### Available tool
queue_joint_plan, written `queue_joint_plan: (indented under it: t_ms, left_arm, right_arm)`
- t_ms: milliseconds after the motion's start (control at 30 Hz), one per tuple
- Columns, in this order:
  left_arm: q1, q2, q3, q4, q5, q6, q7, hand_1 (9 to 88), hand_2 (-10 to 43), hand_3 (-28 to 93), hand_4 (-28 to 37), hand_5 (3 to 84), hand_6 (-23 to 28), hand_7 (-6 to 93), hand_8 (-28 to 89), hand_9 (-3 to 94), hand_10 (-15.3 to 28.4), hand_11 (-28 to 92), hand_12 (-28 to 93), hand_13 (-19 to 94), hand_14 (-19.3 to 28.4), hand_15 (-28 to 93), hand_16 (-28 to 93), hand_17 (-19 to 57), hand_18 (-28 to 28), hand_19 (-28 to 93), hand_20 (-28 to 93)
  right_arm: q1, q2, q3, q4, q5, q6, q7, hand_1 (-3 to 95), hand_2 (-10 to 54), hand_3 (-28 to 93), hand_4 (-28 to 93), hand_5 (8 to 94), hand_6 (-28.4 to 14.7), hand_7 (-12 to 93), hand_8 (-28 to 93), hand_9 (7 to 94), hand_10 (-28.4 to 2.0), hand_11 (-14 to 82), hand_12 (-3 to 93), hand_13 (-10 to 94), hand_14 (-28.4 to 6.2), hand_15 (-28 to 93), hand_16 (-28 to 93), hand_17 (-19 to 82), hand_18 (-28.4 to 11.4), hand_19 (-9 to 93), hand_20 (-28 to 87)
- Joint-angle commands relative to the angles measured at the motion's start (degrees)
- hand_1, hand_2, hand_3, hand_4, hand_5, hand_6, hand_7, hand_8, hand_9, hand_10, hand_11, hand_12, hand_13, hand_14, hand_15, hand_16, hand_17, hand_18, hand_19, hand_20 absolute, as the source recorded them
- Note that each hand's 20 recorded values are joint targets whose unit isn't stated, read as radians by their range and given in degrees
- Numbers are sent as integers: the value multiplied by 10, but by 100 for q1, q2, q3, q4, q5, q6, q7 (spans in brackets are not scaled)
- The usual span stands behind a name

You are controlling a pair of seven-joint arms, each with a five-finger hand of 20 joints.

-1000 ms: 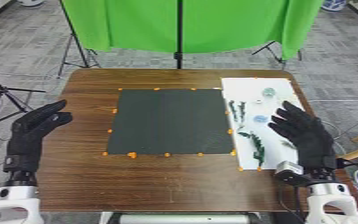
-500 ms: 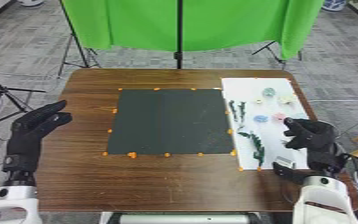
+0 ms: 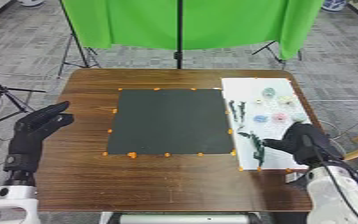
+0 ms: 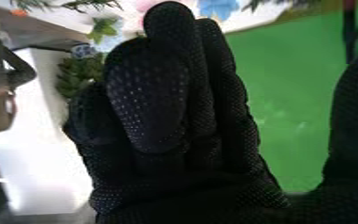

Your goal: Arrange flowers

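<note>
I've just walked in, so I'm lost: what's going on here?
A robot is at its flower arranging. Its right hand is at the white sheet, by a leafy stem; whether they touch isn't clear. The left hand is by the table's left edge. A blue flower and a pink flower lie on the sheet.

Pastel flowers, green sprigs, on white mat
</note>
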Motion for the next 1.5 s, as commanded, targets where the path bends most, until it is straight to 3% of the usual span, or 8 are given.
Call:
queue_joint_plan:
  t_ms: [33, 100, 367, 567, 1167, 1200, 1300, 1500]
  left_arm:
    - [148, 33, -44, -67, 65, -124, -168, 341, -13, 608, -166, 505, 42, 135, -64, 521, 147, 233, 137, 434, 194, 258, -9, 94, 122, 89, 191]
    - [129, 49, -37, -64, 65, -111, -222, 342, -13, 607, -165, 505, 42, 134, -64, 520, 147, 232, 137, 433, 194, 258, -9, 93, 121, 88, 190]
    - [97, 93, 14, -60, 73, -210, -298, 343, -14, 606, -164, 503, 42, 134, -63, 518, 147, 231, 137, 430, 194, 258, -8, 90, 122, 88, 188]
    - [88, 82, 29, -60, 83, -240, -318, 343, -14, 606, -164, 503, 42, 133, -62, 517, 147, 230, 137, 428, 193, 256, -8, 88, 122, 88, 187]
    - [81, 65, -2, -53, 70, -355, -428, 341, -14, 606, -164, 501, 44, 128, -61, 514, 146, 228, 137, 424, 194, 253, -7, 85, 123, 87, 184]
    - [70, 64, -2, -46, 74, -367, -430, 341, -14, 606, -164, 500, 44, 128, -61, 514, 146, 228, 137, 424, 194, 253, -7, 85, 123, 87, 183]
    - [74, 62, -1, -41, 57, -347, -432, 340, -13, 605, -164, 500, 44, 128, -61, 513, 146, 228, 137, 423, 194, 252, -7, 85, 123, 87, 183]
    - [118, 49, -44, -33, -3, -313, -428, 339, -13, 605, -164, 501, 44, 126, -61, 512, 146, 227, 137, 423, 195, 254, -6, 84, 123, 87, 183]
  right_arm:
    - [1177, 679, -684, 74, 378, -1182, 469, 300, -95, 537, -283, 750, -73, 125, -65, 839, -167, 212, 223, 902, -36, 531, 332, 595, -146, 918, 460]
    - [1650, 764, -1052, 195, 497, -1554, 577, 305, -95, 550, -282, 752, -75, 122, -64, 847, -167, 212, 226, 914, -29, 531, 339, 613, -137, 925, 450]
    - [2666, 1011, -2049, 560, 669, -2185, 843, 322, -95, 540, -283, 757, -84, 114, -58, 858, -170, 207, 226, 932, -14, 526, 350, 639, -118, 932, 439]
    - [2938, 965, -2384, 788, 711, -2351, 1047, 322, -95, 554, -276, 767, -85, 117, -55, 866, -171, 208, 226, 936, -9, 521, 349, 650, -107, 928, 427]
    - [2946, 623, -2970, 1130, 793, -2112, 1212, 408, -95, 579, -128, 843, -59, 186, -47, 926, -151, 284, 249, 937, 0, 597, 255, 700, -89, 929, 391]
    - [2923, 607, -2985, 1177, 793, -2003, 1209, 416, -95, 584, -119, 845, -57, 190, -35, 929, -149, 290, 251, 937, -1, 601, 248, 702, -90, 930, 390]
    - [2784, 588, -2939, 1260, 864, -1755, 1177, 515, -95, 508, -52, 859, -53, 187, 195, 935, -140, 322, 258, 937, 0, 627, 225, 714, -93, 932, 399]
    - [2500, 626, -2782, 1339, 822, -1372, 990, 557, -95, 542, 5, 873, -42, 227, 243, 937, -130, 386, 259, 937, 5, 668, 215, 733, -99, 932, 429]
